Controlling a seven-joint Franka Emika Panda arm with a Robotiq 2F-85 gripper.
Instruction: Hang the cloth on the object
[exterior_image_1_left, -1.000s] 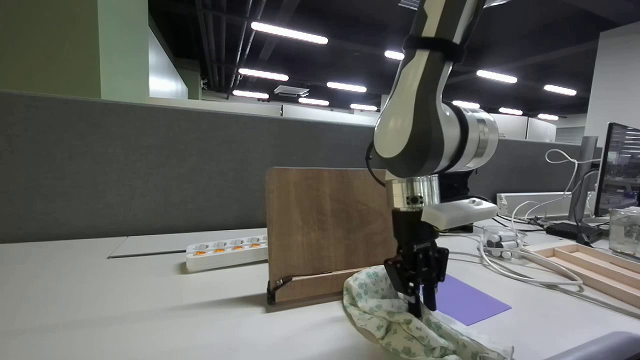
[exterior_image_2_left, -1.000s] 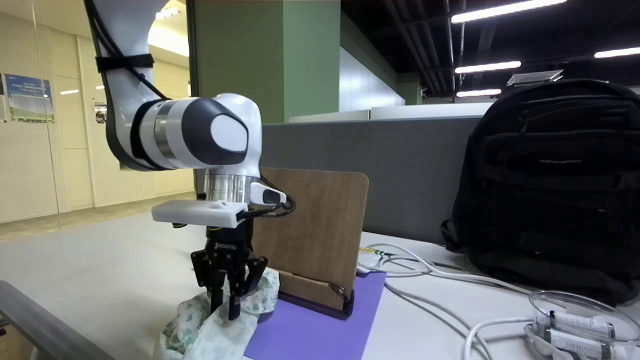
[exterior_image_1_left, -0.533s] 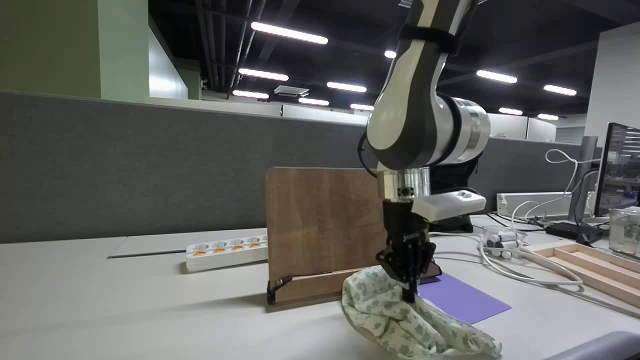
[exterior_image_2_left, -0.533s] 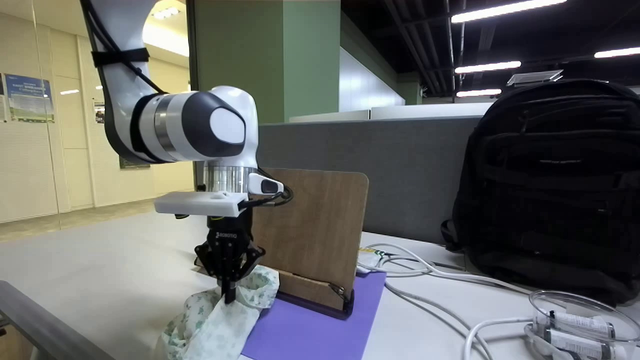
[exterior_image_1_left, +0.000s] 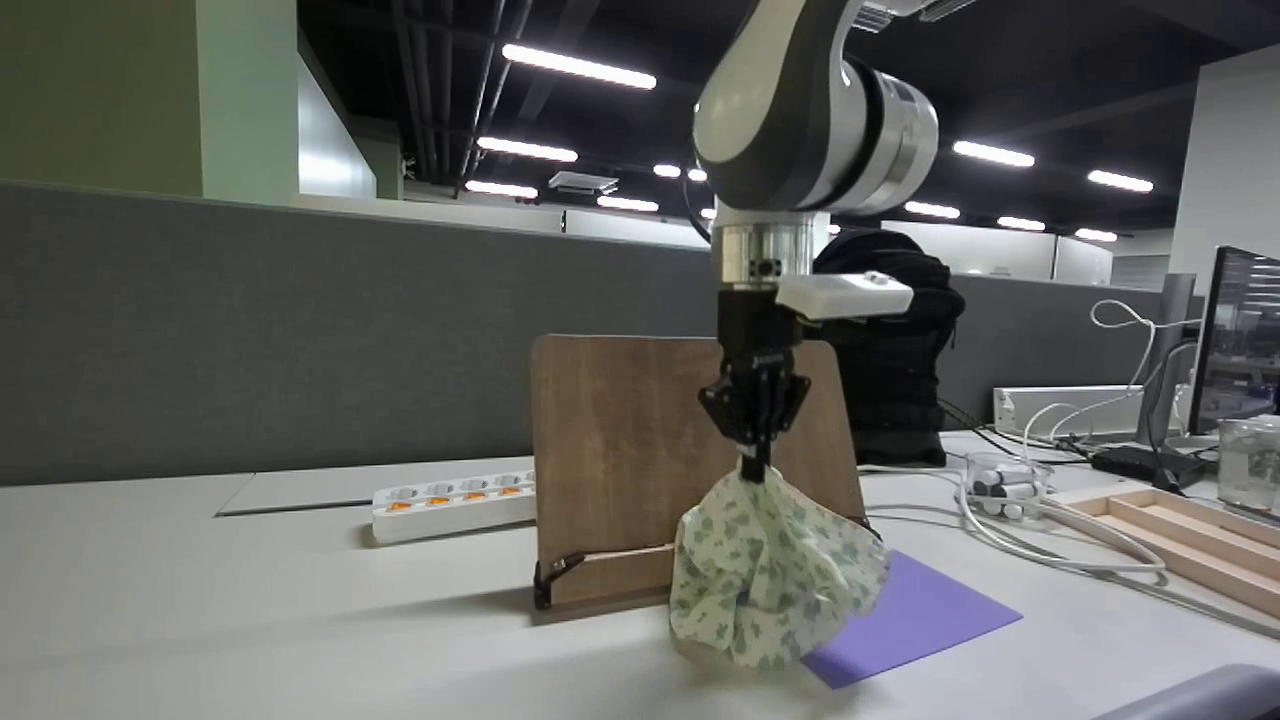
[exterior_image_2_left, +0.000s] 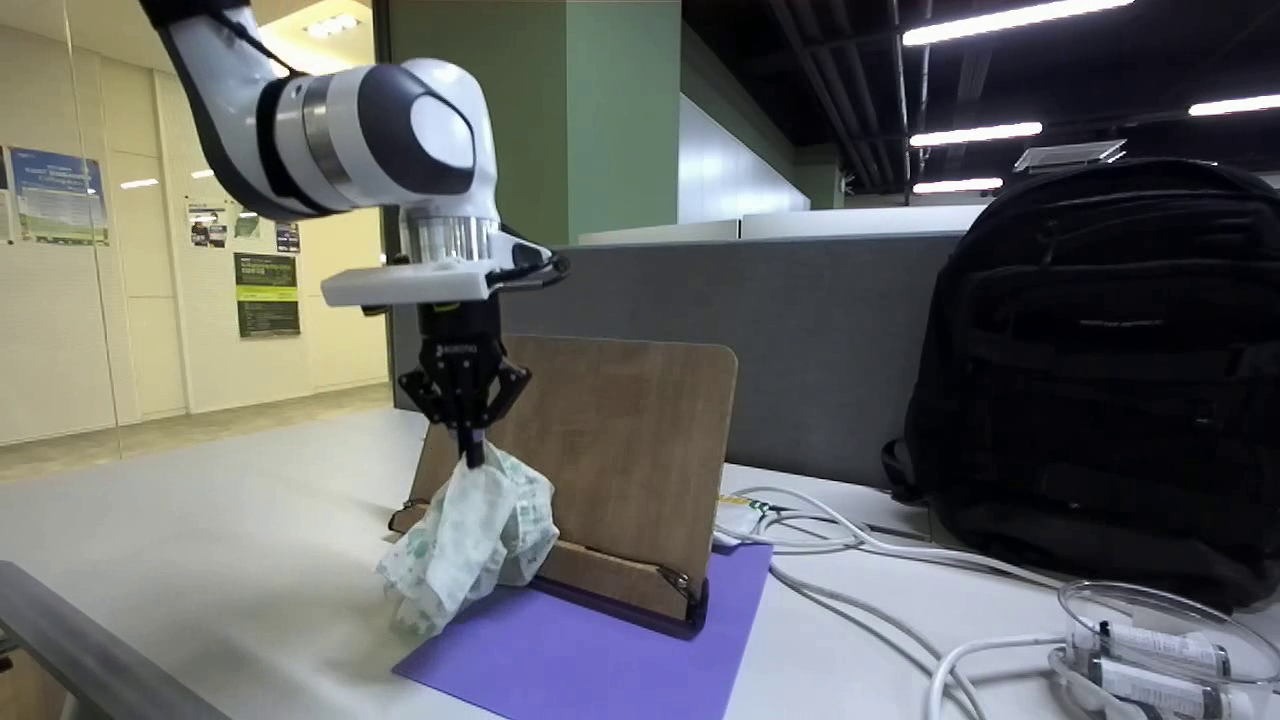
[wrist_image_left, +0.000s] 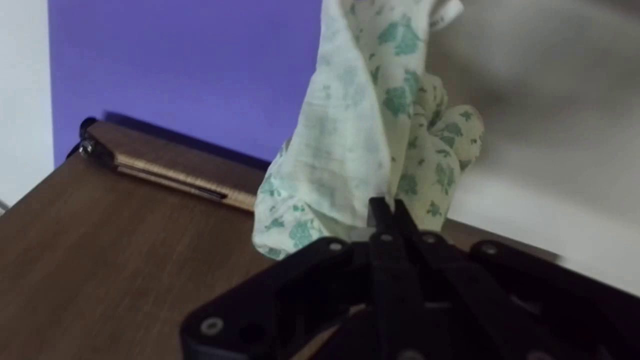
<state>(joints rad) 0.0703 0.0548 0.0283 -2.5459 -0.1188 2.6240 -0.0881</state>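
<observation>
The Robotiq gripper (exterior_image_1_left: 755, 475) pinches a green-printed cloth (exterior_image_1_left: 778, 570) hanging beneath it, cut off by the wrist view's top edge. Behind the gripper, a wooden book stand (exterior_image_1_left: 625, 450) is partly hidden.

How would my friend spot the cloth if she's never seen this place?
Look for the big wooden book stand on the white table. In front of it is a black claw, pinching the cloth at the top so it hangs down. Unlike the flat, plain purple sheet nearby, the cloth is pale, bunched up and printed with little green shapes.
</observation>
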